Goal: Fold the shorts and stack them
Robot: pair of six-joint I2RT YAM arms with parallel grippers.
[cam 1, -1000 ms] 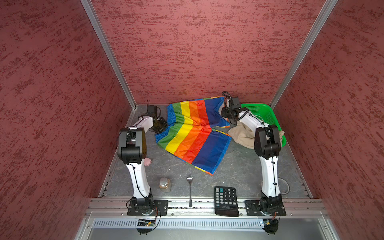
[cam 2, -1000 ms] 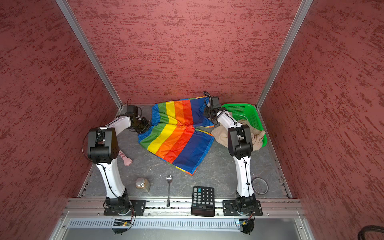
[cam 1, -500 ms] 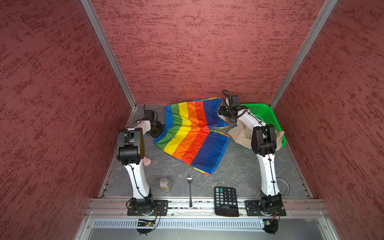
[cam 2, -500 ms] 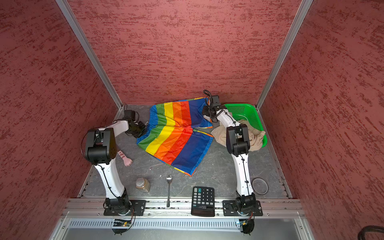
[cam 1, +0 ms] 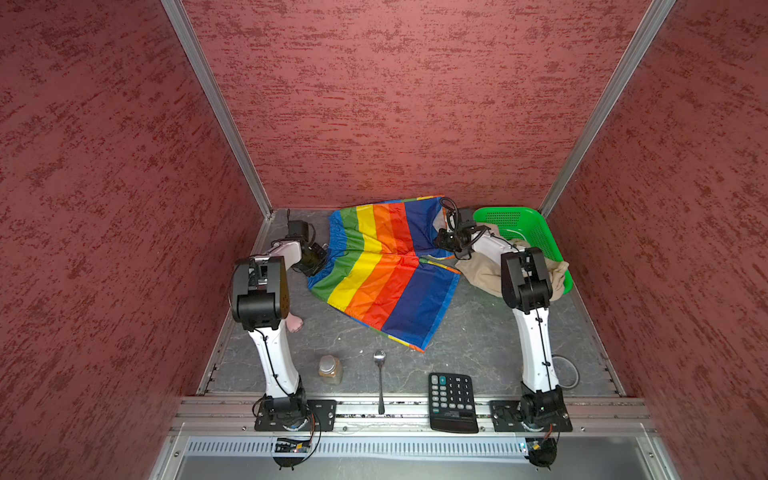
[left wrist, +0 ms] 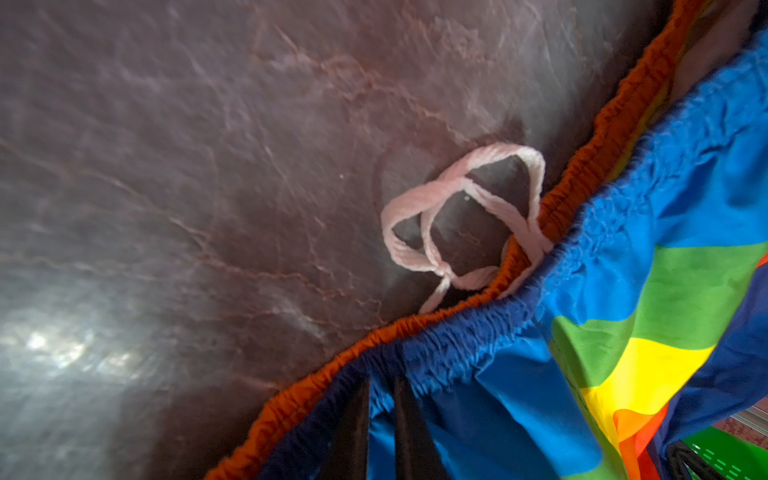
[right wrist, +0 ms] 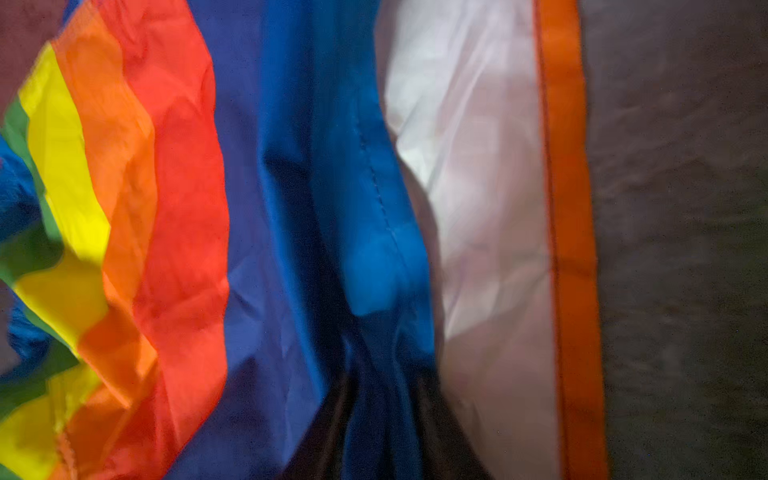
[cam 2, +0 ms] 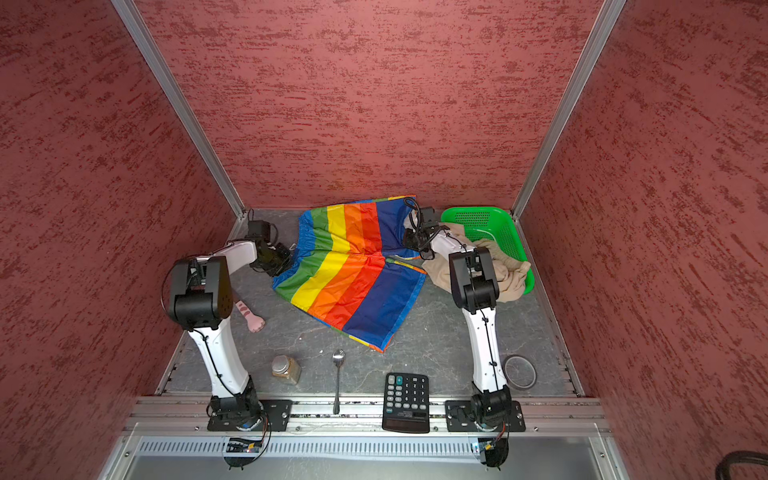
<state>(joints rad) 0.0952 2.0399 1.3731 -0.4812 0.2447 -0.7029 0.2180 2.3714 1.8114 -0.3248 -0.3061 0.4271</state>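
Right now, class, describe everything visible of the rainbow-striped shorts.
The rainbow-striped shorts are thin, shiny fabric in blue, green, yellow, orange and red stripes, with a gathered waistband, white drawstring and pale lining. They lie spread, unfolded, on the grey table. The left gripper pinches the waistband; the right gripper pinches a blue fold.

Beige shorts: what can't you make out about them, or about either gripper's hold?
- beige shorts: right arm covers their middle in both top views; waistband unseen.
- right gripper: right wrist view blurred; fingers cut by the frame edge.
- left gripper: left wrist view shows only fingertips on rainbow shorts.
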